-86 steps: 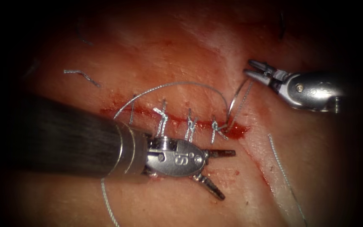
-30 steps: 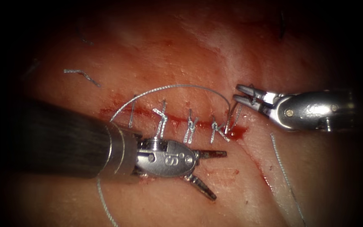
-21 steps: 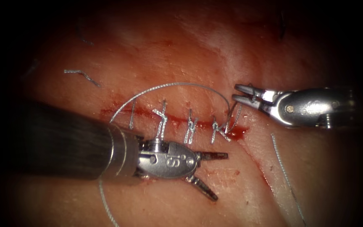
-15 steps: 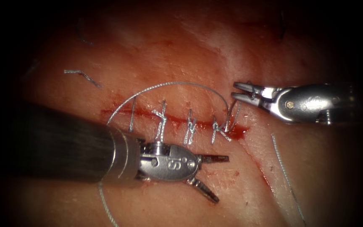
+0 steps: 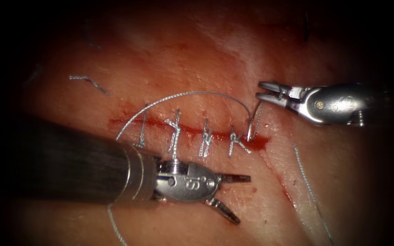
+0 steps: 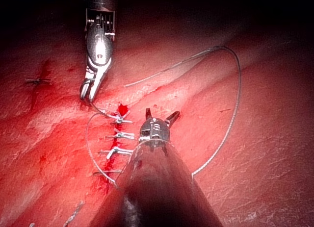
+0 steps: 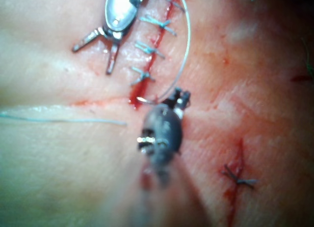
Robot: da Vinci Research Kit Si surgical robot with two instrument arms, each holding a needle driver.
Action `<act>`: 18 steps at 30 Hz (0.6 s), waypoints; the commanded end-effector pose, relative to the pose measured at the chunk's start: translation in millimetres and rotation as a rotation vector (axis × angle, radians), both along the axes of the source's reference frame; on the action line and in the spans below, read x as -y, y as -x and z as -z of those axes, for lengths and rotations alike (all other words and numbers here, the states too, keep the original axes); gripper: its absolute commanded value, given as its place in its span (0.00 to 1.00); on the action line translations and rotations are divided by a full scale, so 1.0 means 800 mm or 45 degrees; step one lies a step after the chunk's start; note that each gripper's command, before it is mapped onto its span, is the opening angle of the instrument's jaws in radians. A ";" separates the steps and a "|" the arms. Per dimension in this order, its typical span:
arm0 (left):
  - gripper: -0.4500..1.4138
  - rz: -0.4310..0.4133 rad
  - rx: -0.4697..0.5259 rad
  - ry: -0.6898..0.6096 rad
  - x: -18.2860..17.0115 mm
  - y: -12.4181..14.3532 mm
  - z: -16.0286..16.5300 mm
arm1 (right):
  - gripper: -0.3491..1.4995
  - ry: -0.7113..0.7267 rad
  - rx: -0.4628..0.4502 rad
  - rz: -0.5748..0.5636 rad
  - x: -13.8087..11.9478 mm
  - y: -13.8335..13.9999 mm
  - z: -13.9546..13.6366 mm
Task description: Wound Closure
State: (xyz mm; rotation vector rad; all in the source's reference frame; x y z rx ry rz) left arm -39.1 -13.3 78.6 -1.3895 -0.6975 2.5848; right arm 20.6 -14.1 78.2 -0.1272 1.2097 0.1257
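Needle [image 5: 253, 124] hangs just over the cut's [image 5: 128, 121] right end. Right tool [image 5: 265, 91] holds its upper end; left tool [image 5: 235, 198] wide, empty. Needle stiff, slick; grip near the upper end.

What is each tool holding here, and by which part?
Right tool seems to grip the needle near its upper end, other end free just above the tissue. Left tool, open, holds nothing.
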 end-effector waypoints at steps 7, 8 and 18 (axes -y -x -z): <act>0.45 0.000 -0.020 -0.013 0.0004 0.0002 -0.0016 | 0.00 0.003 -0.041 0.047 0.0006 -0.0023 0.0001; 0.45 0.000 -0.020 -0.012 0.0004 0.0002 -0.0017 | 0.00 0.002 -0.045 0.054 0.0006 -0.0023 0.0002; 0.43 -0.014 -0.034 -0.017 -0.0001 -0.0010 -0.0030 | 0.00 -0.014 -0.046 0.040 -0.0002 -0.0018 0.0011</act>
